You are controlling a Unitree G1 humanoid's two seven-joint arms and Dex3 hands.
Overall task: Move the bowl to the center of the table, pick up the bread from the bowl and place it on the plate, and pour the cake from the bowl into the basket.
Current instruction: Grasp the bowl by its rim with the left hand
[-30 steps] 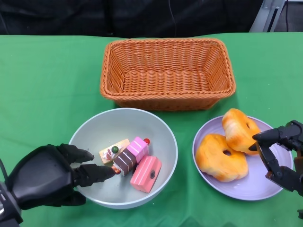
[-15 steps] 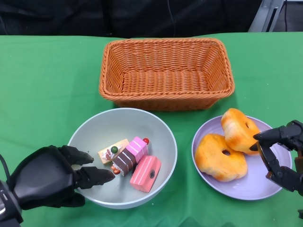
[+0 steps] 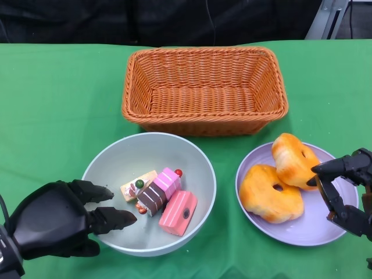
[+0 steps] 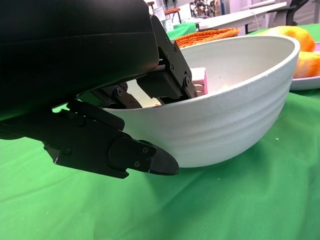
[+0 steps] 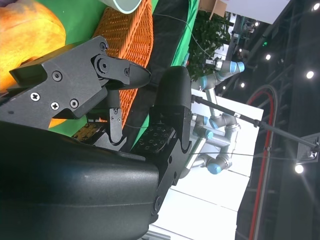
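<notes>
The head view looks down steeply from above the near edge of the green cloth-covered table (image 3: 58, 104), facing forward across it, far enough back to take in the whole orange woven wicker basket (image 3: 204, 90), the pale grey round bowl (image 3: 148, 152) and the lilac round plate (image 3: 311, 229). The left wrist view sits low, almost at table level, very near the bowl's outer wall (image 4: 225, 125), looking sideways past its rim to the basket (image 4: 207, 36) far behind. The right wrist view is turned on its side, mostly blocked by the black hand shell (image 5: 75, 185), facing out across the basket (image 5: 127, 45) toward the room. All three views share the basket.
</notes>
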